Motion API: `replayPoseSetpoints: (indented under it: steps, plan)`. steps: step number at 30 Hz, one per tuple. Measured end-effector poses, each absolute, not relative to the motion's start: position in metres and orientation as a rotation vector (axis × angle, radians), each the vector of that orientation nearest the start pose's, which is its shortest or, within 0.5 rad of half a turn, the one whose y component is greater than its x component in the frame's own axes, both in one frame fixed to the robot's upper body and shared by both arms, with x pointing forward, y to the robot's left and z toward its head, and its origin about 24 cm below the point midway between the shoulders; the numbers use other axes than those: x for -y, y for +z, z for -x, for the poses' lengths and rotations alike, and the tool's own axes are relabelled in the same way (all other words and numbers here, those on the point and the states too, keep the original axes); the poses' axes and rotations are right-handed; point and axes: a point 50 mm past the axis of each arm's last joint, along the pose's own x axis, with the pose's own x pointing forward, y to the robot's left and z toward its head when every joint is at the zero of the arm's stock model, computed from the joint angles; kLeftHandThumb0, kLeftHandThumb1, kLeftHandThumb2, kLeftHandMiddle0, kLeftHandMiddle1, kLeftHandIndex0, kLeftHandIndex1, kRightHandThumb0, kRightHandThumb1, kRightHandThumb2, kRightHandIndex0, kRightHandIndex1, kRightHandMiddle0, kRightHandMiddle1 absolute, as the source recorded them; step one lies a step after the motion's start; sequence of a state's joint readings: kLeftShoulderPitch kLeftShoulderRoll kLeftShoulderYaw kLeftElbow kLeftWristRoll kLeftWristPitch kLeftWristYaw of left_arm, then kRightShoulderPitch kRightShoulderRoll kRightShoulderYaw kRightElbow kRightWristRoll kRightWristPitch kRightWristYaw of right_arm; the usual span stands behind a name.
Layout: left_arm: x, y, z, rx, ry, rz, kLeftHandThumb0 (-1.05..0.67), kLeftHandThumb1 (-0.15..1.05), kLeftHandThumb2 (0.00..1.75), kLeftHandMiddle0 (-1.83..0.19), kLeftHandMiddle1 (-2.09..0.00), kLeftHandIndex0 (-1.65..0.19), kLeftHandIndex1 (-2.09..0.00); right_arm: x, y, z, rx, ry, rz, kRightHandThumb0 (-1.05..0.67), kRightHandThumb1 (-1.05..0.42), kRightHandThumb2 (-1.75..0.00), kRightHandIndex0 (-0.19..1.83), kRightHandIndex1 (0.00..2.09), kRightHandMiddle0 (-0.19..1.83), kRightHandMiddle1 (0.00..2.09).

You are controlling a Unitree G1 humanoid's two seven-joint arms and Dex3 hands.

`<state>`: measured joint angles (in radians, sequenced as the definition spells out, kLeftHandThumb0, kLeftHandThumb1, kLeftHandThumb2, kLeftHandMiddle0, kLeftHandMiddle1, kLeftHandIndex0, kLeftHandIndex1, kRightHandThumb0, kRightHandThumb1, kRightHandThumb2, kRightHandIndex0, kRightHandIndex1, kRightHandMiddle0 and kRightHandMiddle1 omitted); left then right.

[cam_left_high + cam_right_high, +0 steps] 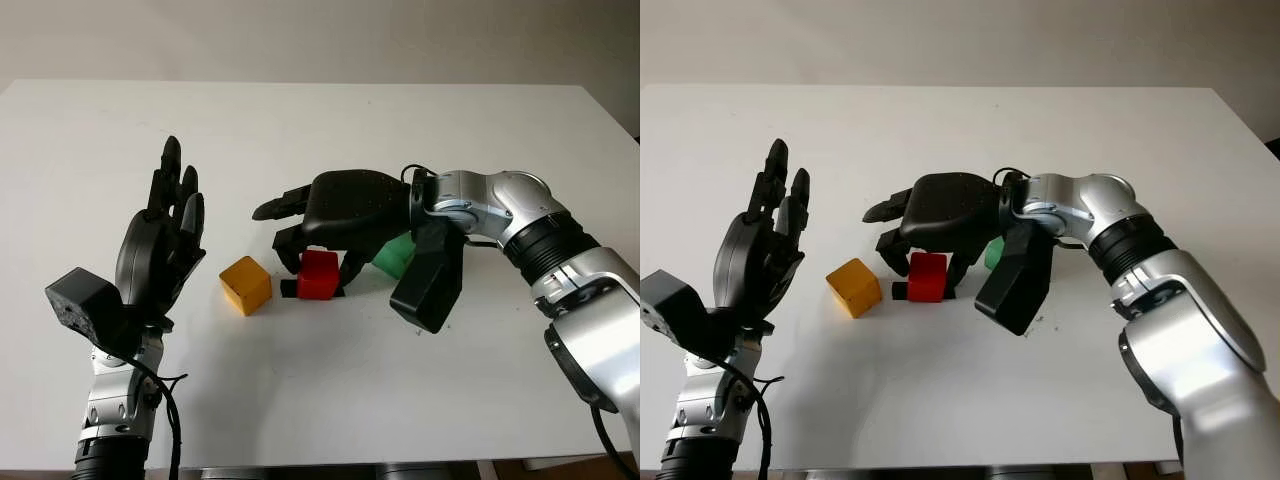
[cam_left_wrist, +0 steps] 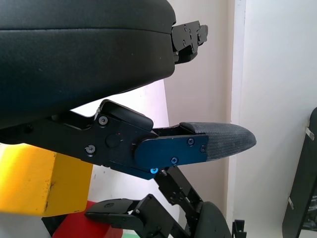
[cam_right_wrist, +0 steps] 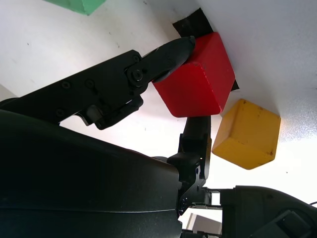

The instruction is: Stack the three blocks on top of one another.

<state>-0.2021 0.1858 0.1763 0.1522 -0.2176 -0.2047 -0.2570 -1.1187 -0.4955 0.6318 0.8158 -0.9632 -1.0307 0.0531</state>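
Nearest the camera, at the counter's (image 1: 300, 400) front left, the left hand (image 1: 160, 245) is held upright above the surface, open and holding nothing, its fingers (image 1: 178, 200) pointed away from the robot. From the right, the right arm is reached in over the middle of the counter, a black box hanging below its wrist.

Just right of the left hand, the yellow block (image 1: 246, 285) is seen standing alone on the counter, turned so that a corner faces forward. Just beside it to the right, apart from it, the red block (image 1: 318, 274) is found on a small patch of black tape (image 1: 289, 289). The right hand (image 1: 335, 215) is arched over the red block with its fingers (image 3: 168, 54) curled down; in the right wrist view one fingertip is pressed against the block's side and another is set at the opposite face, so the block appears to be gripped, though it is not lifted off the counter. The green block (image 1: 397, 257) is seen a little farther back and to the right, partly hidden behind the right hand and wrist.
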Motion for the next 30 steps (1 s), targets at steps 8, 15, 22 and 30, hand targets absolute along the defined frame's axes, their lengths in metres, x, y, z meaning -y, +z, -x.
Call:
replayPoseSetpoints:
  steps: [8, 15, 22, 30]
  plan:
    - [-0.2065, 0.0903, -0.2866, 0.286, -0.103, 0.011, -0.77, 1.05, 0.49, 0.16, -0.05, 0.18, -0.05, 0.0731, 0.17, -0.347, 0.993, 1.121, 1.712, -0.44, -0.93, -0.05, 0.21, 0.04, 0.42, 1.29]
    - [-0.2065, 0.09, -0.2865, 0.285, -0.103, 0.012, -0.78, 1.05, 0.5, 0.16, -0.05, 0.17, -0.05, 0.0727, 0.1673, -0.3468, 0.974, 1.162, 1.775, -0.41, -0.96, -0.05, 0.01, 0.04, 0.16, 0.83]
    - [-0.2066, 0.0897, -0.2863, 0.284, -0.101, 0.013, -0.77, 1.05, 0.5, 0.15, -0.06, 0.16, -0.06, 0.0758, 0.1656, -0.3476, 0.92, 1.203, 1.832, -0.65, -0.92, -0.04, -0.18, 0.01, 0.01, 0.28]
    - [-0.2051, 0.0889, -0.2864, 0.283, -0.099, 0.021, -0.77, 1.05, 0.49, 0.14, -0.06, 0.16, -0.06, 0.0809, 0.1684, -0.348, 0.892, 1.208, 1.854, -0.68, -0.9, -0.05, -0.19, 0.0, -0.13, 0.16]
